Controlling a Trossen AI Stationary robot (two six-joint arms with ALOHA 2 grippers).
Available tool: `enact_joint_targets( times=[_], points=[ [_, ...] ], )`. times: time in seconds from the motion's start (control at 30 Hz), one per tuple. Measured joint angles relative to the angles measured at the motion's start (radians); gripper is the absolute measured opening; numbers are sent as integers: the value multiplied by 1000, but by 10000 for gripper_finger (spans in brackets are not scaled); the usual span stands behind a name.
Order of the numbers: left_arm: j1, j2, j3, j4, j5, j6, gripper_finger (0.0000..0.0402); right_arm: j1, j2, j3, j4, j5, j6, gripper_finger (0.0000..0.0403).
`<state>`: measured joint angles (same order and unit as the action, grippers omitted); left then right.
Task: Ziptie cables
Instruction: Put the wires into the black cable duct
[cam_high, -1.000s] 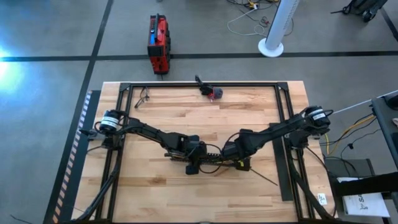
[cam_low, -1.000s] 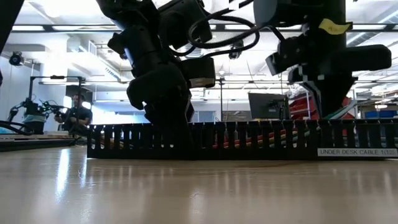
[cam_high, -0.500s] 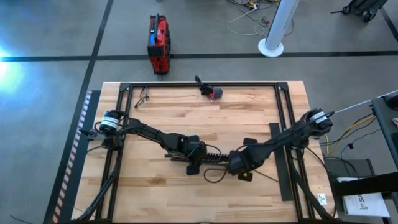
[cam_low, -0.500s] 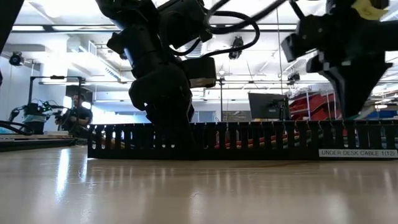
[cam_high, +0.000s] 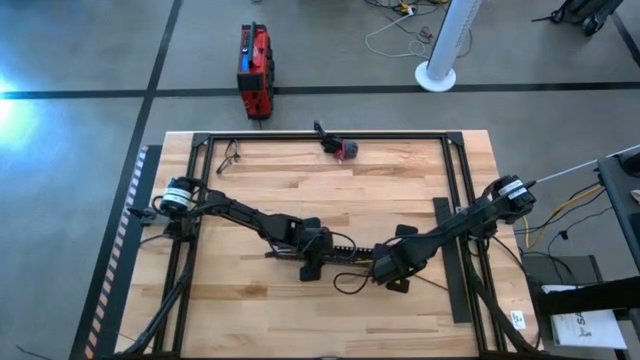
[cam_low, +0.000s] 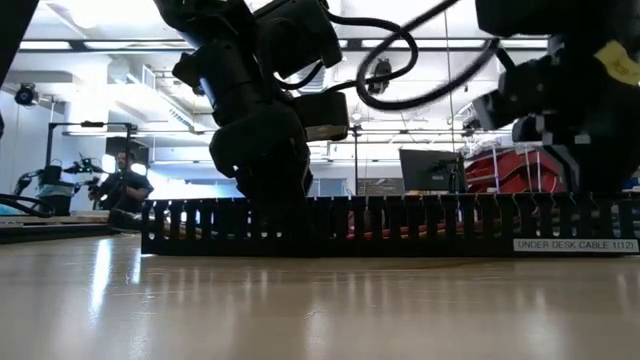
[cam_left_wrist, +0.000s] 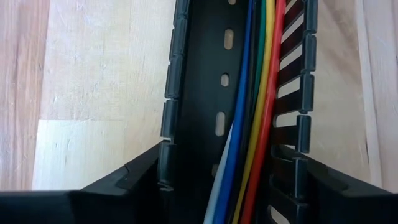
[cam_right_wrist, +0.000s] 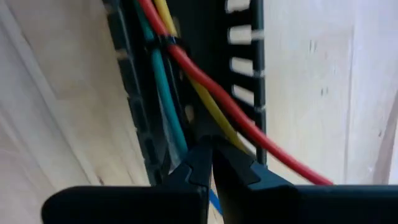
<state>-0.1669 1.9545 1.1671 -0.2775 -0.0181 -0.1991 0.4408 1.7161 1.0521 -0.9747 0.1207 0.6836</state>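
The left hand (cam_high: 312, 262) straddles, unclenched, the slotted black plastic cable tray (cam_left_wrist: 217, 93), steadying coloured cables (cam_left_wrist: 258, 118) while the clenched right hand (cam_right_wrist: 210, 163) noses in near the worktop's middle.

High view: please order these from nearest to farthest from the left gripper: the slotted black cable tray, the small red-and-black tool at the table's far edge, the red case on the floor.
From the left gripper:
1. Slotted black cable tray, right beside it.
2. Small red-and-black tool, table's far edge.
3. Red case, floor beyond the table.
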Motion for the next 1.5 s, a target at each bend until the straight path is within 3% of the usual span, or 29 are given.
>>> enact_joint_targets(
  times=[0.3,0.53,0.67,0.87,1.03,1.5],
  points=[
    [0,0,0,1,0,6,231,0,-7,114,-150,-13,-20,0],
    [0,0,0,4,0,6,240,-11,-7,162,-229,161,-51,0],
    [0,0,0,6,0,6,232,-57,-7,147,-225,178,-55,0],
    [0,0,0,8,1,5,228,-129,-6,86,-138,137,-123,0],
    [0,0,0,8,0,-1,240,-158,-6,38,-70,23,-156,0],
    [1,0,0,11,-1,-2,240,-76,-65,68,-64,2,-57,0]
  ],
)
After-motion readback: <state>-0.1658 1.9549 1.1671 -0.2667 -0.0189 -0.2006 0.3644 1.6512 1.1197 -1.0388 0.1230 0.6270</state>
